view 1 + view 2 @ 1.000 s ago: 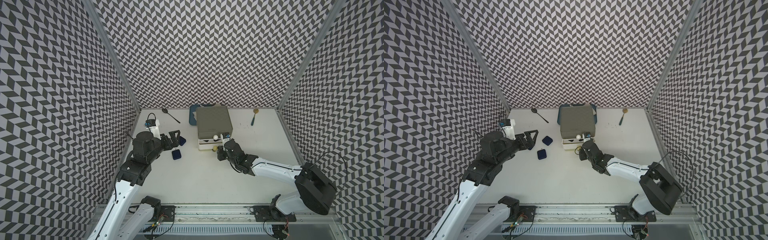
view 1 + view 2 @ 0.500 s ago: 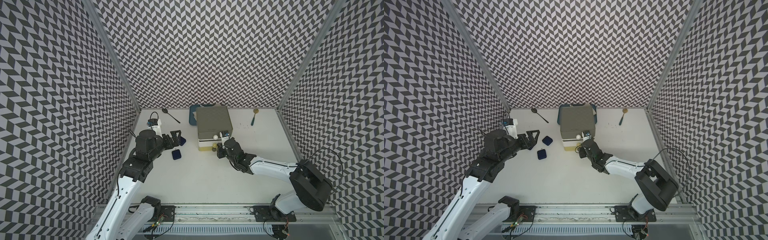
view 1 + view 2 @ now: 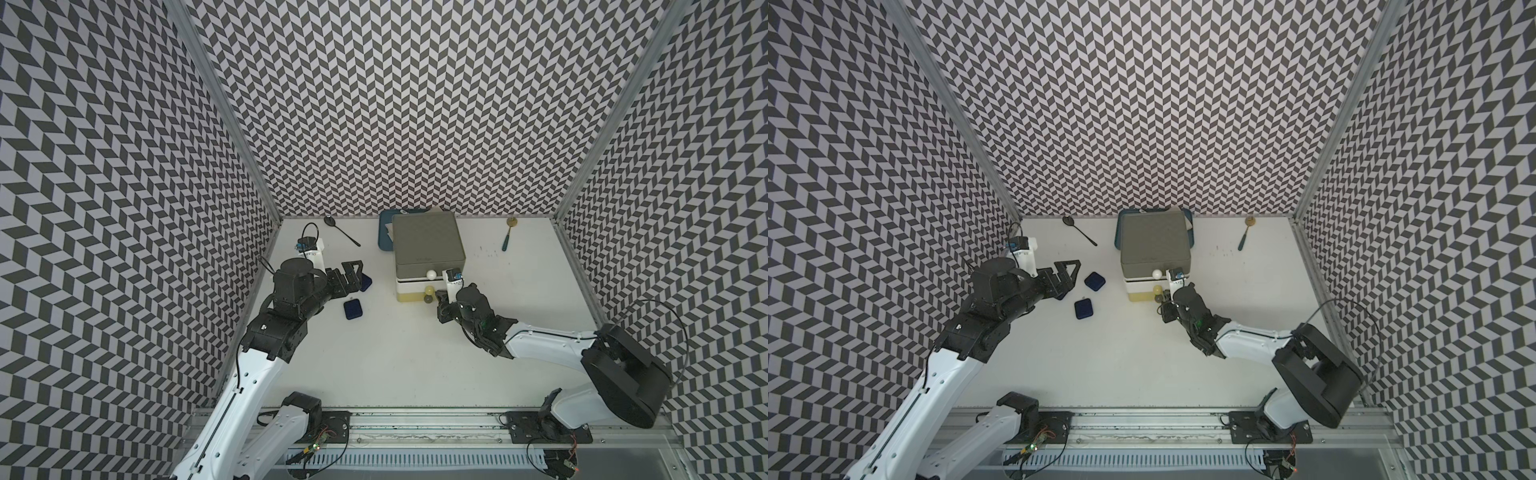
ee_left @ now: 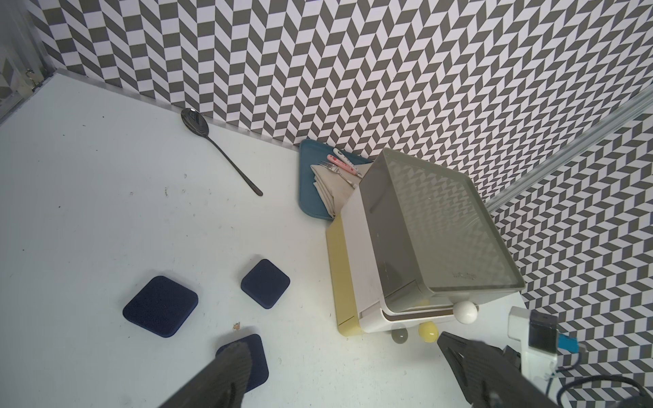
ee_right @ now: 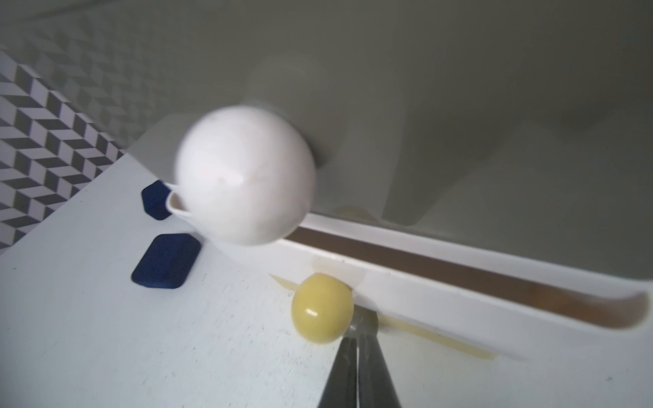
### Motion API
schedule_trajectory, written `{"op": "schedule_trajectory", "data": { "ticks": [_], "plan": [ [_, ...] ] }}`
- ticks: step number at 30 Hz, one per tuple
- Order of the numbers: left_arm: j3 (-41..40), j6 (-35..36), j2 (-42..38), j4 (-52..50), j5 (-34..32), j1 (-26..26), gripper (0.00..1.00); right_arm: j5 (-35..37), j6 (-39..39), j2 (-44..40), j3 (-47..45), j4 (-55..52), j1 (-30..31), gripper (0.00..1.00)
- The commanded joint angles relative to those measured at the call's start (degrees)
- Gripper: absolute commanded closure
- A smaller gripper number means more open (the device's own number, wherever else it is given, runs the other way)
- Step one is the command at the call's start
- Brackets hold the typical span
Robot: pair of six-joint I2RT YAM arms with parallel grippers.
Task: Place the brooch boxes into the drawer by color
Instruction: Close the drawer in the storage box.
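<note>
Drawer chest stands upright at back-centre of the white table. It's square in plan, so no long axis. Its 3 fronts & ball knobs face the robot's side.
- Top: grey tier w/ white knob.
- Middle: white tier w/ yellow knob.
- Bottom: yellow tier w/ grey knob.

L wrist view shows a faint embossed mark on the grey lid near the front edge, too faint to read. No other writing is legible.

3 navy brooch boxes lie flat on the table on the L arm's side of the chest, apart from each other & from the chest. They're rounded squares, no long axis, corners turned at slightly different angles. 1 of them is partly hidden under a finger in the L wrist view.

L gripper hovers above the boxes, pointing toward the chest, fingers spread wide, nothing btw. them.

R gripper sits low at the chest front. Its fingers are narrow, w/ only a thin slit & nothing seen btw. them. The tips are right at the grey knob, just beside the yellow knob. Can't tell if they touch it.

Black spoon lies diagonal near the back wall. Gold spoon w/ teal handle lies on the R arm's side. Blue tray behind the chest holds a folded napkin & cutlery w/ patterned handles.
</note>
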Motion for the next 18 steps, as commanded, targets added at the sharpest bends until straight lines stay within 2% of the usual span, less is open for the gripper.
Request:
{"op": "schedule_trajectory", "data": {
  "ticks": [1, 4, 7, 8, 9, 11, 13, 18],
  "plan": [
    [0.81, 0.51, -0.61, 1.28, -0.34, -0.28, 0.00, -2.23, 0.62, -8.61, -2.08, 2.71, -0.11, 0.78],
    [0.74, 0.10, -0.87, 1.31, 0.00, -0.30, 0.00, -2.05, 1.71, -17.61, -4.33, -1.38, -0.11, 0.55],
    [0.88, -0.14, -1.22, 1.39, 0.37, -0.30, 0.00, 0.48, 3.33, -26.59, -7.60, -3.29, -1.60, 0.43],
    [0.97, -0.21, -1.25, 1.40, 0.51, -0.30, 0.00, -0.72, 4.08, -28.82, -8.35, -3.93, -3.10, 0.41],
    [1.15, -0.33, -1.31, 1.40, 0.68, -0.30, 0.00, -3.31, 5.39, -30.78, -8.46, -5.76, -5.63, 0.42],
    [1.65, -0.29, -1.38, 1.24, 0.88, -0.30, 0.00, -11.27, 8.05, -32.24, -7.76, -9.31, -11.93, 0.63],
    [2.17, -0.28, -1.49, 0.97, 0.83, -0.37, 0.00, -18.82, 10.99, -31.81, -6.78, -12.73, -18.09, 1.00],
    [2.43, -0.44, -2.23, 0.52, 0.72, -0.32, 0.00, -43.63, 18.48, -27.89, -9.47, -7.72, -30.46, 1.00]
  ]
}}
